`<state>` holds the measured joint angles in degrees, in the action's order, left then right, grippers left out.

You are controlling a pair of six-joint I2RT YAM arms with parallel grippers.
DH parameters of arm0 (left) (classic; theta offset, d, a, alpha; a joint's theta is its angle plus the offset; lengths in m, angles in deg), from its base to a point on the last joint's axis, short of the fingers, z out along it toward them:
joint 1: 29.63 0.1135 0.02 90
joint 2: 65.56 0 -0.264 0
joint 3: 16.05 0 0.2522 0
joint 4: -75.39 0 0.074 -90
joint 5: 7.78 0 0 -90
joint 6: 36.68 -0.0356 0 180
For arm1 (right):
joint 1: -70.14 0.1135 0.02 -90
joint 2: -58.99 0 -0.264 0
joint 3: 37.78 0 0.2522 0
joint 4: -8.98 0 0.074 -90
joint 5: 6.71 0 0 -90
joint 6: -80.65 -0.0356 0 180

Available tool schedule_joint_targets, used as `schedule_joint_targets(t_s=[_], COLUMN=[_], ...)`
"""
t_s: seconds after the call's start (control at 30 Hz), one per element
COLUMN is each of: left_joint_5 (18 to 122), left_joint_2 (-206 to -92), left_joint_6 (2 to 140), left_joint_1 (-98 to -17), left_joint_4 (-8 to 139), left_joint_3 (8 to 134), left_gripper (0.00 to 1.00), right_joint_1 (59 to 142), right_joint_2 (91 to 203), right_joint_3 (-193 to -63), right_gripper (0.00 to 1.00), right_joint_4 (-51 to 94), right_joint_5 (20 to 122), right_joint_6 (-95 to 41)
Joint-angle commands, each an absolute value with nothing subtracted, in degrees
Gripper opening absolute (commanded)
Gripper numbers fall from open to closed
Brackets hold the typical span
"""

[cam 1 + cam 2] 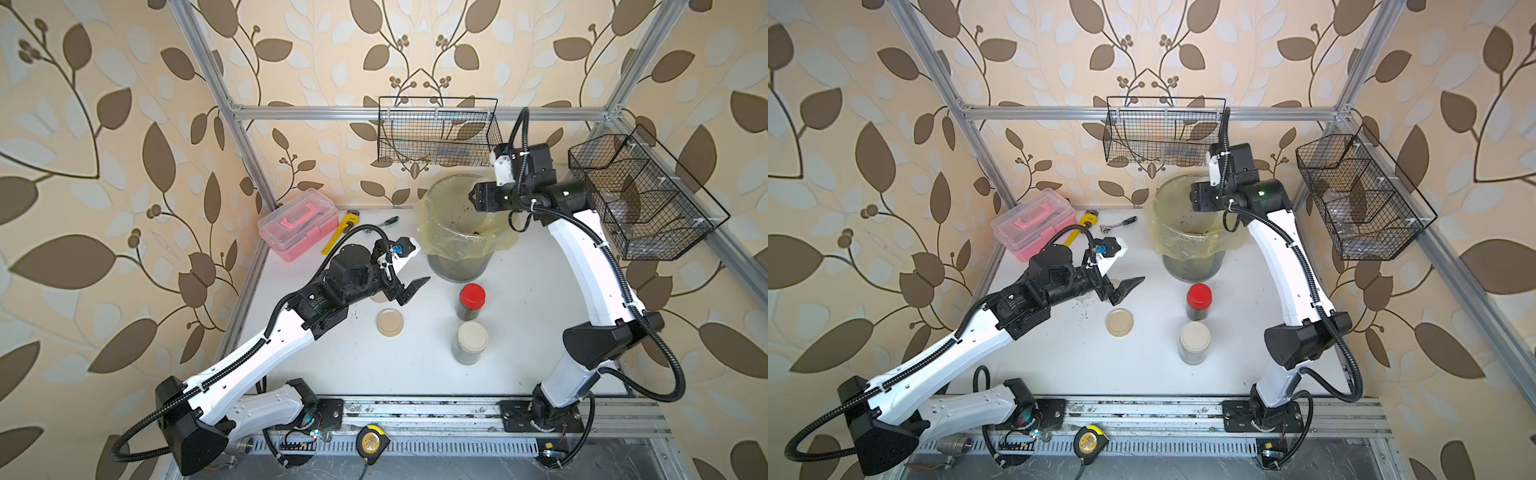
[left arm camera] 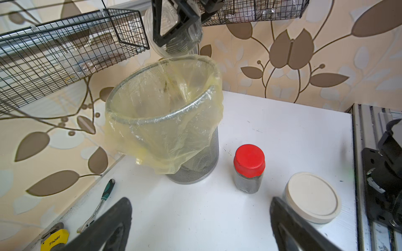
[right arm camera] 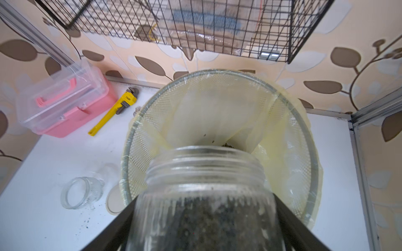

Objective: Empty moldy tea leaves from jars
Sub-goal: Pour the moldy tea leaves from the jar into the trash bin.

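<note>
Top view: left gripper (image 1: pixel 411 289) jaws wide apart, nothing between them; red-lid jar (image 1: pixel 472 301) ahead of the tips. Left wrist: beige-lid jar (image 2: pixel 311 197) just outside one finger. Right wrist: right gripper (image 3: pixel 205 217) clamped on open jar (image 3: pixel 204 165), tea leaves (image 3: pixel 206 223) inside, bin (image 3: pixel 148 130) beyond its mouth.

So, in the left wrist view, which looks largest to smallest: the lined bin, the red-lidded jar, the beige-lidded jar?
1. lined bin: clearly largest.
2. beige-lidded jar: looks larger than the red-lidded one; it is nearer the camera.
3. red-lidded jar: smallest.
</note>
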<state>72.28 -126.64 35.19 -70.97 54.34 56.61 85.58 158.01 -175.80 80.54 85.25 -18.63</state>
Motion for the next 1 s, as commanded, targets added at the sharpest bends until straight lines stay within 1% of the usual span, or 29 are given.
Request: schedule_joint_targets(t_s=[0.0,0.1,0.2,0.3,0.43,0.63,0.67,0.7,0.73,0.77,0.8,0.83,0.9,0.93,0.97], left_joint_5=[73.24,73.31,75.19,76.05,76.1,75.07,74.67,74.48,73.85,73.96,74.4,74.37,74.28,74.53,74.79], left_joint_2=[-124.82,-124.63,-124.15,-123.33,-122.98,-123.29,-123.47,-123.64,-123.73,-124.02,-124.62,-125.43,-128.26,-129.94,-132.11], left_joint_6=[33.18,32.77,32.43,31.01,26.85,23.91,22.91,22.75,23.42,24.24,24.97,25.19,23.85,22.85,20.82], left_joint_1=[-71.64,-71.81,-71.99,-72.1,-72.67,-72.61,-72.52,-72.61,-72.61,-72.61,-72.61,-72.61,-72.61,-72.61,-72.53], left_joint_4=[57.65,58.52,59.86,61.55,63.14,64.02,64.81,66.61,68.58,71.54,75.12,77.93,81.0,80.4,79.5], left_joint_3=[55.93,55.4,54.52,53.07,51.36,50.97,51.04,51.07,51.22,51.11,50.97,51.17,53.37,55.37,57.77], left_gripper=[0.99,0.99,0.99,0.99,0.99,0.99,0.99,0.99,0.99,0.99,0.99,0.99,0.99,0.99,0.99], right_joint_1=[84.64,85.1,87.34,88.64,88.68,89.98,89.88,89.32,88.27,86.74,85.41,85.31,86.38,86.29,85.47], right_joint_2=[161.71,166.86,173.6,178.45,178.96,178.1,177.87,177.45,176.67,175.15,173.18,172.03,171.94,171.96,171.33], right_joint_3=[-177.35,-182.32,-190.96,-197.35,-197.27,-196.61,-196.42,-195.99,-194.77,-191.74,-187.69,-185.63,-186.75,-187.63,-187.26], right_gripper=[0.33,0.34,0.34,0.34,0.34,0.34,0.34,0.34,0.34,0.34,0.32,0.29,0.28,0.28,0.28], right_joint_4=[78.83,84.59,92.81,97.78,98.07,97.18,96.6,95.51,93.85,90.51,86.33,84.34,86.55,87.67,87.55], right_joint_5=[81.62,82.83,89.87,93.53,96.27,103.85,102.8,98.22,92.09,83.61,79.24,81.86,89.64,88.78,84.31], right_joint_6=[-19.88,-18.17,-15.42,-14.02,-13.71,-12.26,-12.33,-12.85,-13.96,-15.62,-17.4,-18.59,-17.85,-17.85,-17.85])
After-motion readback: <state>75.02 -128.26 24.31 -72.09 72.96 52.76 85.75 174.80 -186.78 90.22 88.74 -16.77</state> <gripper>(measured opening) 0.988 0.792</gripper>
